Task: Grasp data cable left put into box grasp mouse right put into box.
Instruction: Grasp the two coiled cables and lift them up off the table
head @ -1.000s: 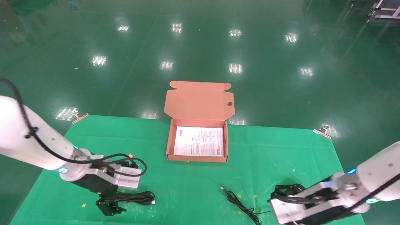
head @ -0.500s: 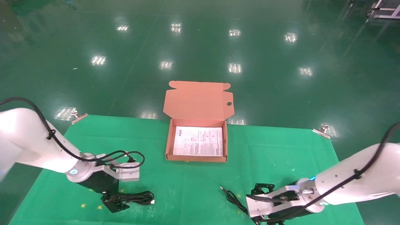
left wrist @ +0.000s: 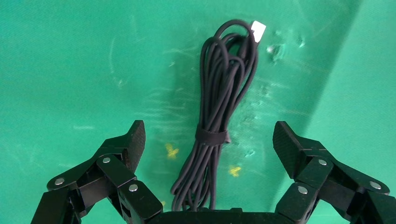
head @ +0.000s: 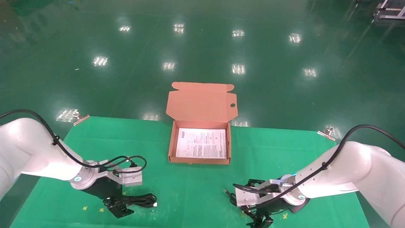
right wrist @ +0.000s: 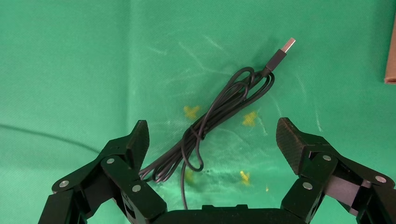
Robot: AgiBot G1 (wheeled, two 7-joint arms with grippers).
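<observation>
I have the left gripper (left wrist: pixel 208 140) spread wide, holding nothing. The data cable (left wrist: pixel 219 112) lies between its fingers (left wrist: pixel 128 144) on the green cloth (head: pixel 196 186), tie about level with the tips — grasp step; next I descend and close.

The box (head: pixel 171 144) stands open well beyond; its printed sheet (head: pixel 201 143) is unreadable.

The right gripper (right wrist: pixel 212 140) is equally wide and empty — only the mouse's cord (right wrist: pixel 219 116) lies between its fingers; the mouse itself is probably out of view.

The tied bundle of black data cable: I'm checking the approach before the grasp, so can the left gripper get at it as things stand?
Probably yes. The left gripper is open, its fingers on either side of the tied bundle of black data cable, with only bare green cloth around it.
</observation>
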